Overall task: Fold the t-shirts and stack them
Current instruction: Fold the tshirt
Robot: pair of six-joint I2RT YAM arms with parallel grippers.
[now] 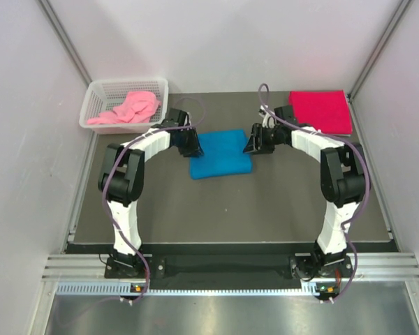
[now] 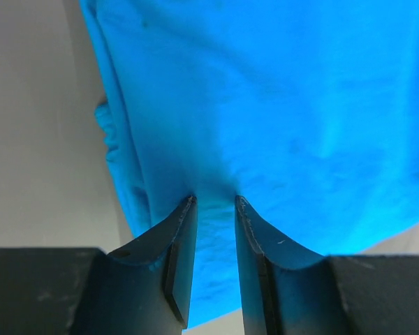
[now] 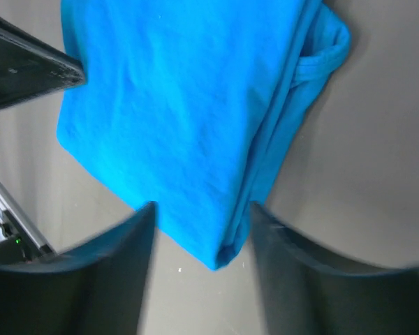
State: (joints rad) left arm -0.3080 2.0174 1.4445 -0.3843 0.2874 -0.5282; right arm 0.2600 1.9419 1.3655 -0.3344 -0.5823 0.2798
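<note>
The bright blue t-shirt (image 1: pixel 222 153) lies folded flat in the middle of the dark mat. My left gripper (image 1: pixel 194 145) is at its left edge. In the left wrist view the jaws stand narrowly apart with the blue t-shirt (image 2: pixel 279 105) lying flat beneath the tips of the left gripper (image 2: pixel 215 202). My right gripper (image 1: pixel 255 143) is at the shirt's right edge. It is open (image 3: pixel 202 209) and straddles a corner of the blue t-shirt (image 3: pixel 181 105) without touching it. The crimson red t-shirt (image 1: pixel 320 110) lies folded at the back right. The light pink t-shirt (image 1: pixel 129 108) lies crumpled in the basket.
A white mesh basket (image 1: pixel 98 87) stands at the back left of the mat. Pale walls with metal posts enclose the table on three sides. Part of the left arm (image 3: pixel 21 70) shows at the top left of the right wrist view.
</note>
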